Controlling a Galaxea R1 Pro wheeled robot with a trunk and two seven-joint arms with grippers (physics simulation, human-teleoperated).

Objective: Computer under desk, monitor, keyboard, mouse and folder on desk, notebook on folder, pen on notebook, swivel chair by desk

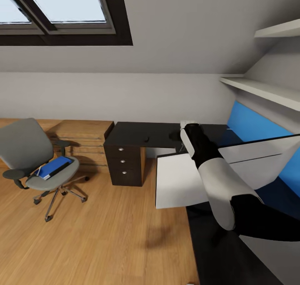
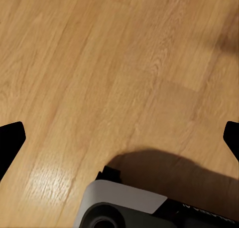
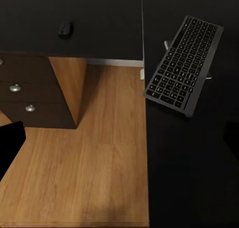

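Note:
The grey swivel chair point(image 1: 25, 152) stands on the floor at the left, apart from the desk point(image 1: 137, 133), with the blue folder point(image 1: 54, 167) on its seat. The monitor point(image 1: 183, 181) sits across the desk's near wing with its white back toward me, partly behind my right arm point(image 1: 208, 160). In the right wrist view the keyboard point(image 3: 184, 61) lies askew on the black desk top point(image 3: 99, 18), and the mouse point(image 3: 65, 28) rests farther along it. My right gripper point(image 3: 119, 138) is open above the desk edge. My left gripper point(image 2: 119, 138) is open over bare floor. I cannot make out the notebook, pen or computer.
Light wooden low cabinets point(image 1: 83, 133) line the wall between chair and desk. The drawer unit point(image 1: 124, 162) carries the desk's left end. White shelves point(image 1: 266, 89) and a blue panel point(image 1: 254, 125) are at the right. Wooden floor point(image 1: 104, 235) lies between me and the chair.

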